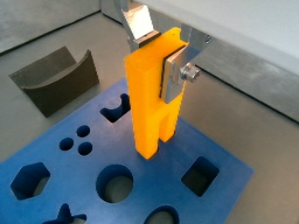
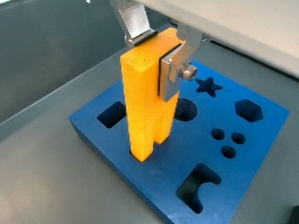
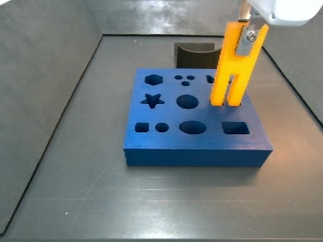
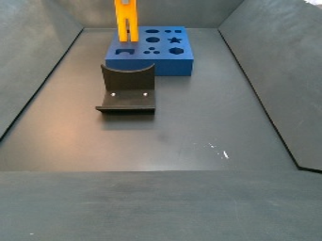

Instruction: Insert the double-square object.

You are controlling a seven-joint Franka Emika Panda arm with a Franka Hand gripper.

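We take the blue block as our landmark. In a side view, left of the block there is only bare grey floor. On the left part of the block's top we see small round holes, a star hole and a small square hole; none of them fits our piece. Behind the block stands the dark curved piece, near the block's back edge but not in our way.

Over the right part of the block the yellow bar hangs upright, its lower end just above the block's top, or maybe touching it; we cannot tell. The gripper pinches the bar near its upper end, with one silver finger flat on its side.

Which hole should receive the bar we cannot say for sure. We think the main risk is that the lower end meets the solid top beside the hole, because the bar is a little turned or shifted. Then the push down could make the bar slip or tilt between the pads, since the grip is high on it, or the block could slide.
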